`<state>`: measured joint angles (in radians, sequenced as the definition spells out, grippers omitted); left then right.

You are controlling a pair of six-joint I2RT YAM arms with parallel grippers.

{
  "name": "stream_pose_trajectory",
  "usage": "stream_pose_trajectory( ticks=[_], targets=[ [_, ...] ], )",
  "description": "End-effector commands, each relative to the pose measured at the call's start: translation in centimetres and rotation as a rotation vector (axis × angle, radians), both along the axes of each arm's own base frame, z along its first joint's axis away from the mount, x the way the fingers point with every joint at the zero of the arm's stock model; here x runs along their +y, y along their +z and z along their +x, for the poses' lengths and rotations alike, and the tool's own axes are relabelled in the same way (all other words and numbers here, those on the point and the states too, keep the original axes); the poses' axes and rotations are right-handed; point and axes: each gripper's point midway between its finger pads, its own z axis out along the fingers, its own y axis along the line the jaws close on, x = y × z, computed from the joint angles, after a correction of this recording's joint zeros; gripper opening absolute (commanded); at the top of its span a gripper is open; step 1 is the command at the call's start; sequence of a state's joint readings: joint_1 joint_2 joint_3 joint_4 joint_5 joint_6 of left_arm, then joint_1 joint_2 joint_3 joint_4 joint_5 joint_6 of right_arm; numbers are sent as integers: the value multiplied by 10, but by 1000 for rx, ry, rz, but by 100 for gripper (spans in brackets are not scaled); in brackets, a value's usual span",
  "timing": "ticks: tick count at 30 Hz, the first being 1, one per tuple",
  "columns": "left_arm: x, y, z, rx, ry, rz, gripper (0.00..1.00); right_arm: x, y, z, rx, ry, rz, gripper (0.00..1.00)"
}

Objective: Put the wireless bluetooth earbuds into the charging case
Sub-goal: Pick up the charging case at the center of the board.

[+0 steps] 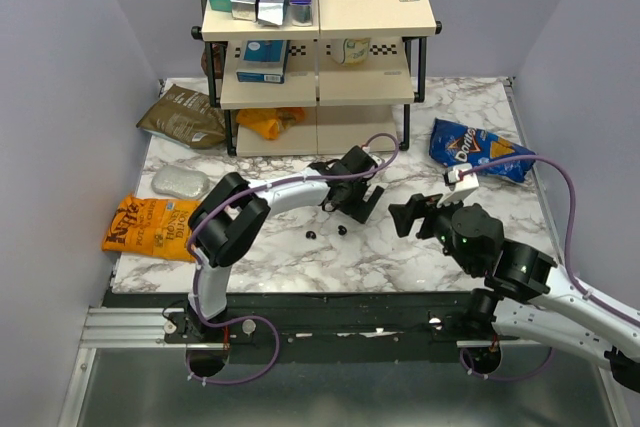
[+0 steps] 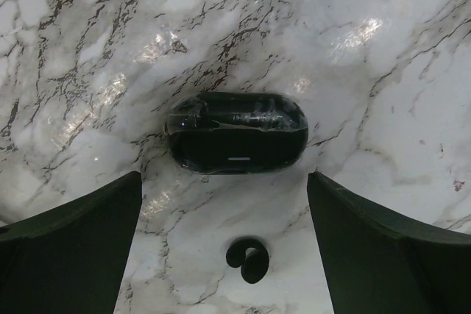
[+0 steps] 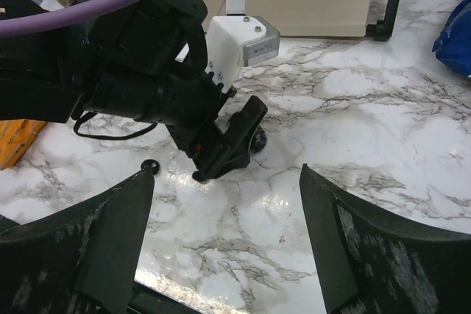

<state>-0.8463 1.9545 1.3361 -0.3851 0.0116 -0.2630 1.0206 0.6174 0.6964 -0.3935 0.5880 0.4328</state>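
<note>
Top view: the left fingers (image 1: 357,197) hang spread and empty over the middle of the bench (image 1: 300,267). The right fingers (image 1: 408,215) are just beside them, likewise spread and empty, and the earbuds (image 1: 310,235) lie loose on the marble nearer the bases. Left wrist view: the charging case (image 2: 235,131) lies flat between the open left fingers with one of the earbuds near it but not touching, so I judge the sound move is to centre on the case, descend square and close gently, since so small and rounded a thing may squirt aside. Right wrist view: nothing is pinched, and the left fingers crowd the approach, so I would hold the right fingers off.
</note>
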Motion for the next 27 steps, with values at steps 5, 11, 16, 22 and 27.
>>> stream_pose_trajectory(
  ticks=[5,11,16,22,27],
  targets=[
    [-2,-1,16,-47,-14,57,99,3,-2,-1,4,20,-12,89],
    [-4,-5,19,-59,6,74,99,2,0,0,-5,16,-13,88],
    [-4,-6,20,-89,26,92,99,0,2,0,-10,10,-4,88],
    [-8,-9,18,-94,27,97,97,-4,13,-2,-35,10,15,88],
    [-13,-10,19,-95,31,88,96,-7,17,-3,-46,7,28,88]
  ],
)
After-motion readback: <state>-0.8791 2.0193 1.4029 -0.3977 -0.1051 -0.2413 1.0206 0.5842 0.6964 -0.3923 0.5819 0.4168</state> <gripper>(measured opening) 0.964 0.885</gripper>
